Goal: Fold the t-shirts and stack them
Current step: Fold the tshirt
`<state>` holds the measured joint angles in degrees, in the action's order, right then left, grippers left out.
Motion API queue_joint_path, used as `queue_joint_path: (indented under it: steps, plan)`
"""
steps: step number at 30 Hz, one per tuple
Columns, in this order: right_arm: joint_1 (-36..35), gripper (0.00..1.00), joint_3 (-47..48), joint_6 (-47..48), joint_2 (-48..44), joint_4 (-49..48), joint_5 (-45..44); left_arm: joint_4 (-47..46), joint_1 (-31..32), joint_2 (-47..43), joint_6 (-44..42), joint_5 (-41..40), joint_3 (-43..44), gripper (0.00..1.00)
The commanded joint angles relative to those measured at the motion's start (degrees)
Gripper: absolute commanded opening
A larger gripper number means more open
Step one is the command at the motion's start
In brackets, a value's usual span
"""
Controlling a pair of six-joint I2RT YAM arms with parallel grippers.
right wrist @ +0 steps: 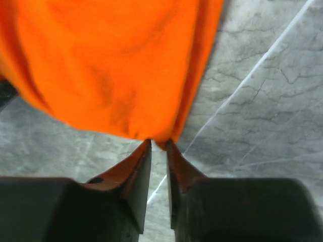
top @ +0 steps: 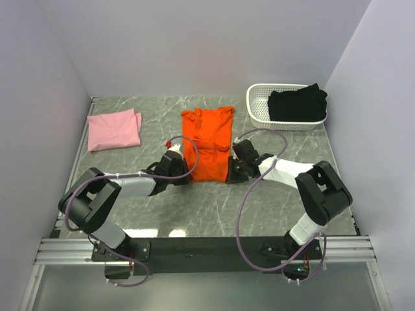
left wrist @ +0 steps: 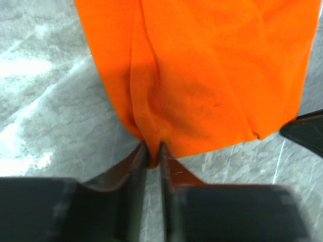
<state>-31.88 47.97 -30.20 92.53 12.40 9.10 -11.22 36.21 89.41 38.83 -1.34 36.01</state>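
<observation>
The orange t-shirt (top: 209, 142) lies lengthways in the middle of the table, folded into a narrow strip. My left gripper (top: 183, 176) is shut on its near left corner; the left wrist view shows the orange cloth (left wrist: 202, 75) pinched between the jaws (left wrist: 153, 157). My right gripper (top: 232, 175) is shut on its near right corner, with the orange hem (right wrist: 111, 65) caught at the fingertips (right wrist: 158, 143). The pink t-shirt (top: 115, 129) lies folded at the far left. The black t-shirt (top: 297, 103) sits in the white basket (top: 259, 110).
The white slotted basket stands at the far right by the wall. Purple cables loop from both arms over the grey marble tabletop (top: 194, 207). Walls close in the left, back and right sides.
</observation>
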Motion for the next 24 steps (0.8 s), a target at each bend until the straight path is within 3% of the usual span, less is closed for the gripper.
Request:
queue_joint_path:
  steps: [1, 2, 4, 11, 18, 21, 24]
  plan:
    - [-0.38, 0.15, -0.33, -0.04, 1.51, -1.68, -1.10, 1.37, 0.36, 1.65, -0.42, 0.90, -0.07, 0.17]
    - [-0.38, 0.11, 0.11, 0.13, 1.51, -1.33, -1.54, 1.90, 0.36, 1.47, -0.77, 0.73, 0.02, 0.07]
    - [-0.38, 0.00, 0.46, 1.01, 1.08, 0.51, -3.20, 3.57, 0.36, -0.01, -2.17, -1.02, 0.55, 0.00]
    - [-0.29, 0.00, 2.22, 3.04, -2.70, 6.40, -8.92, 11.05, 0.36, -6.96, -7.10, -4.11, 1.87, 0.00]
    - [-0.29, 0.00, 2.57, 3.56, -3.76, 7.99, -8.84, 16.05, 0.36, -9.69, -7.98, -3.85, 1.43, 0.01]
    - [-0.29, 0.01, 2.31, 3.65, -3.41, 7.81, -8.14, 16.15, 0.36, -10.13, -7.19, -2.27, 0.73, 0.09]
    - [-0.29, 0.14, 1.87, 3.48, -3.58, 7.55, -7.52, 16.32, 0.36, -11.18, -6.49, -1.12, -0.06, 0.23]
